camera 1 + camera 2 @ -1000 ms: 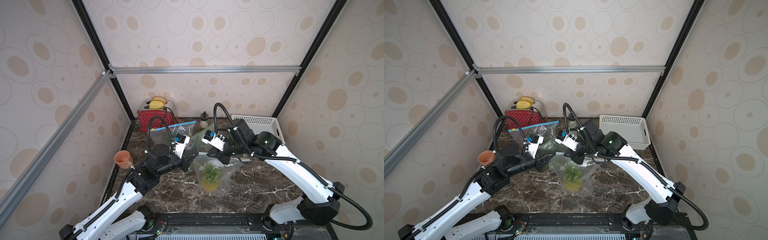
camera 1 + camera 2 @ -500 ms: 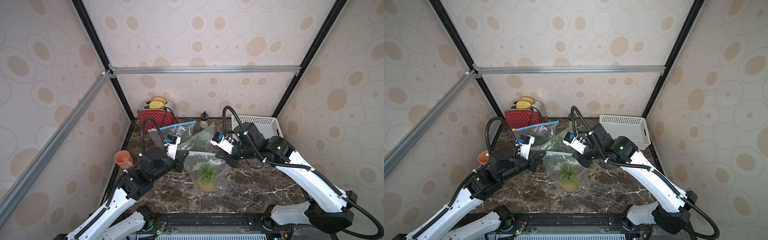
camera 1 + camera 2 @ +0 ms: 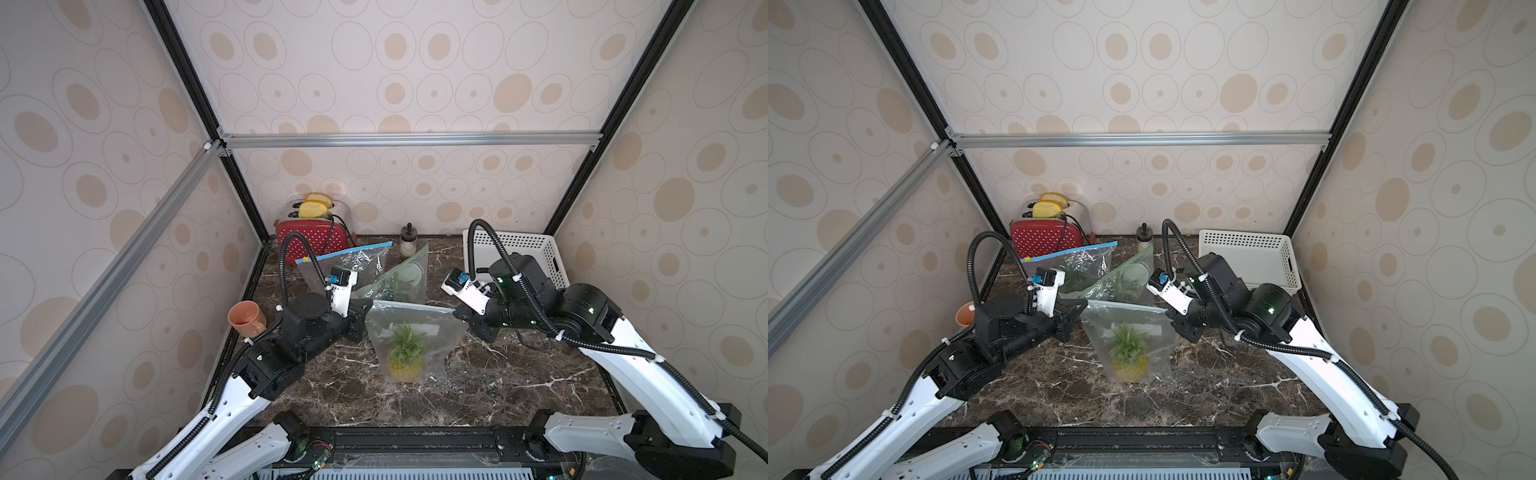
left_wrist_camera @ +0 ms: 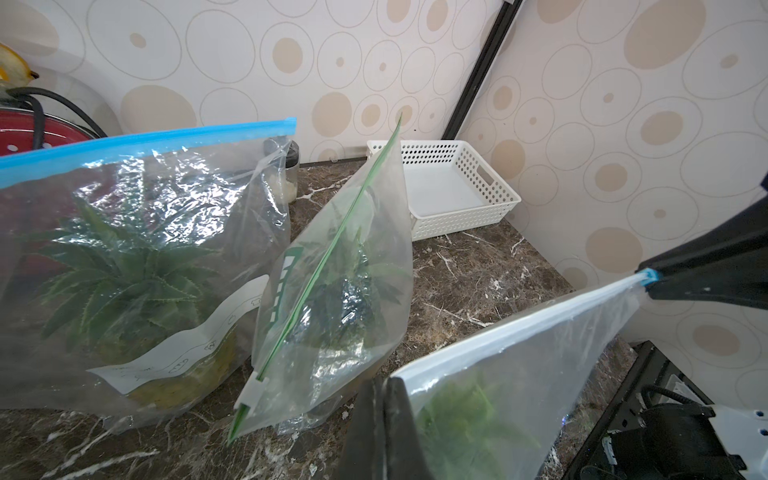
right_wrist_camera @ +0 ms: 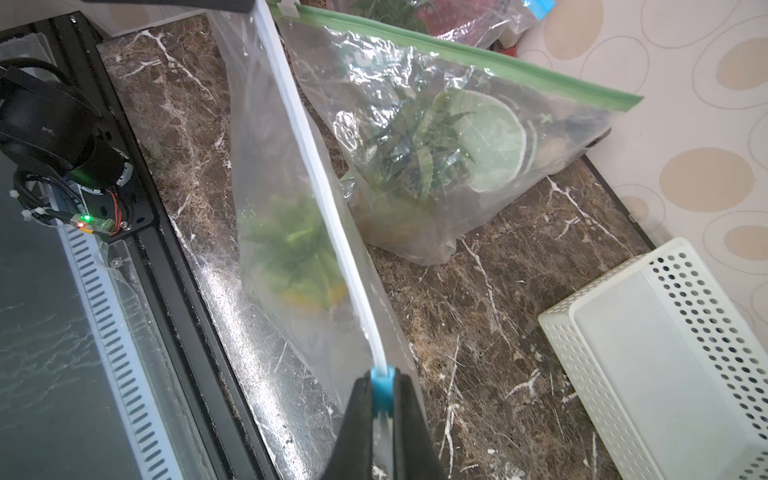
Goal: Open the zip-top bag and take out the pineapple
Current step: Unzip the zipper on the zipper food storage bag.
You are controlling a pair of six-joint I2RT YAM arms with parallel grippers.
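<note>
The clear zip-top bag (image 3: 415,328) with a white zip strip hangs upright at the table's middle, stretched between both grippers. The pineapple (image 3: 404,358) shows inside it in both top views, also (image 3: 1128,354), and as a green and yellow blur (image 5: 299,249) in the right wrist view. My left gripper (image 3: 365,318) is shut on the bag's left top corner (image 4: 399,380). My right gripper (image 5: 382,376) is shut on the blue slider (image 5: 382,388) at the strip's right end, which the left wrist view also catches (image 4: 648,275).
Behind the held bag lean two more bags with pineapples, one blue-zipped (image 3: 353,262) and one green-zipped (image 3: 405,278). A red toaster (image 3: 311,241) stands back left, a small bottle (image 3: 408,243) at the back, a white basket (image 3: 523,253) back right, an orange cup (image 3: 246,319) at left.
The two grippers have drawn apart. My right gripper has travelled right with the blue slider along the strip, my left has backed off left with its corner, and the bag's top is pulled taut.
</note>
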